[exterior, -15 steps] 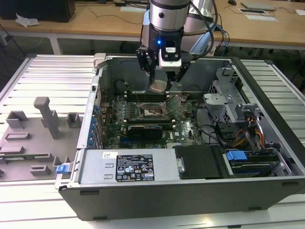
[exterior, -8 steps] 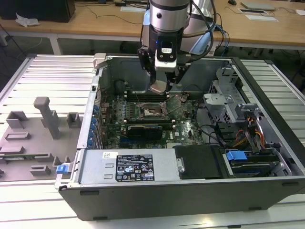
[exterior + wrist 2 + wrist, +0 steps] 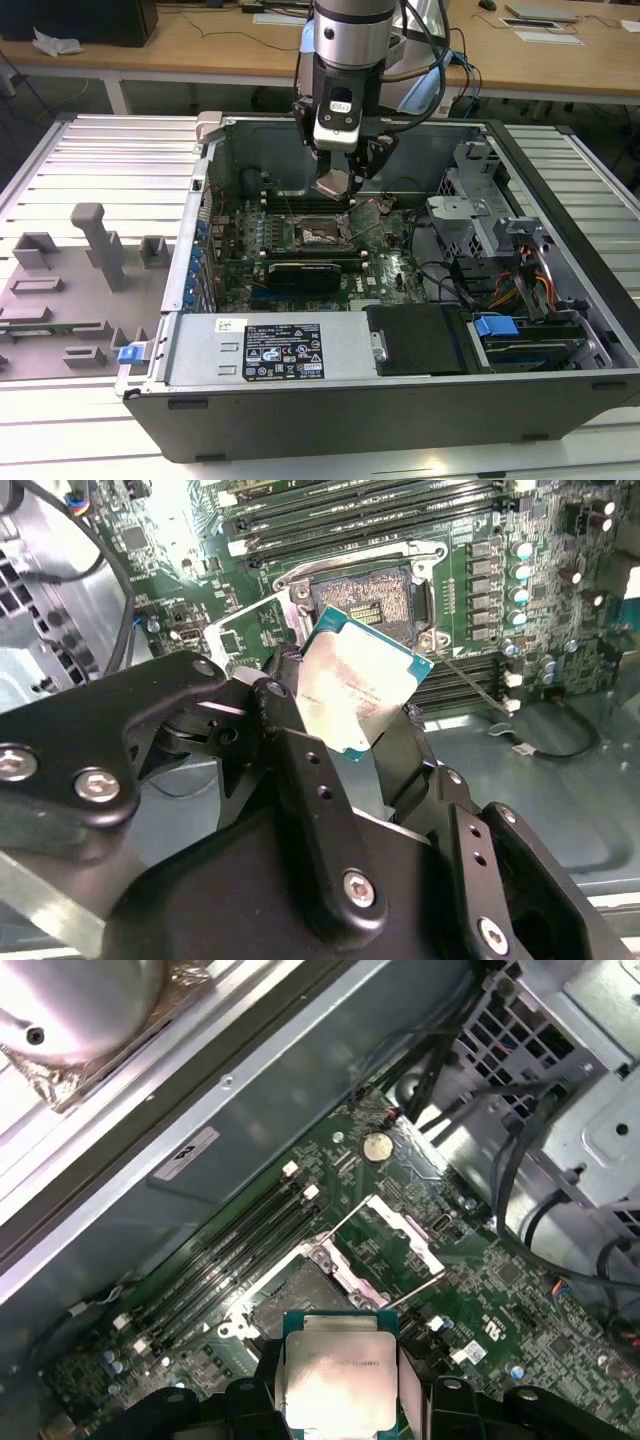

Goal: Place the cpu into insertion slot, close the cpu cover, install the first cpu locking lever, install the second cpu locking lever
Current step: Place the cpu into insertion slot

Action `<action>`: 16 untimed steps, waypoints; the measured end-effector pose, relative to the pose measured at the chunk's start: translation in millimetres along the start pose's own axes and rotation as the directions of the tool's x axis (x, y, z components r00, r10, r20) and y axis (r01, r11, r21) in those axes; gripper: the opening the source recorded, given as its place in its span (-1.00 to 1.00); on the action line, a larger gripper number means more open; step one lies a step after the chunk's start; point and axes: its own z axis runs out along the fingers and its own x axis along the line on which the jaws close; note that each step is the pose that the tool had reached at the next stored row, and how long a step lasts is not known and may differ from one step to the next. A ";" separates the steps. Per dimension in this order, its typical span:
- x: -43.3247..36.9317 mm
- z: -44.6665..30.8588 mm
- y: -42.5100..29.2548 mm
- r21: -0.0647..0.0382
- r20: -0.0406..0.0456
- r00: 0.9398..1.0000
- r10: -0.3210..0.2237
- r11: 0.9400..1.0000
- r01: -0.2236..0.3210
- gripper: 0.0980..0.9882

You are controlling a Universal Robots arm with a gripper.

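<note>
My gripper (image 3: 335, 186) is shut on the cpu (image 3: 360, 685), a flat square chip with a pale silvery top, which it holds by two opposite edges. The chip (image 3: 335, 1380) hangs tilted a little above the insertion slot (image 3: 300, 1295), whose gold-grey contact field (image 3: 375, 595) lies bare. In the exterior view the slot (image 3: 322, 233) sits mid-board, just below the gripper. The cpu cover (image 3: 405, 1235) stands swung open beside the socket, also seen in the second wrist view (image 3: 250, 630). Two thin locking levers (image 3: 412, 1290) stick up, unlatched.
The open computer case (image 3: 200, 300) holds long black memory slots (image 3: 230, 1250) beside the socket, a black card (image 3: 305, 270) in front of it, and a metal drive cage (image 3: 475, 200) with cables at the exterior view's right. A grey fixture plate (image 3: 80, 270) lies at the left.
</note>
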 end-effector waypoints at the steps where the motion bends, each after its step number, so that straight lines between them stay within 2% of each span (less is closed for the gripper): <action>1: 0.0 0.2 0.0 0.000 0.001 1.000 0.016 1.000 -0.016 0.00; 8: 0.0 1.1 -0.1 -0.003 0.009 0.994 0.108 0.994 -0.108 0.00; 11: 0.0 1.7 -0.2 -0.005 0.015 0.985 0.173 0.985 -0.173 0.00; 13: 0.0 2.2 -0.2 -0.006 0.019 0.976 0.219 0.976 -0.219 0.00; 16: 0.0 2.5 -0.2 -0.008 0.022 0.967 0.254 0.967 -0.254 0.00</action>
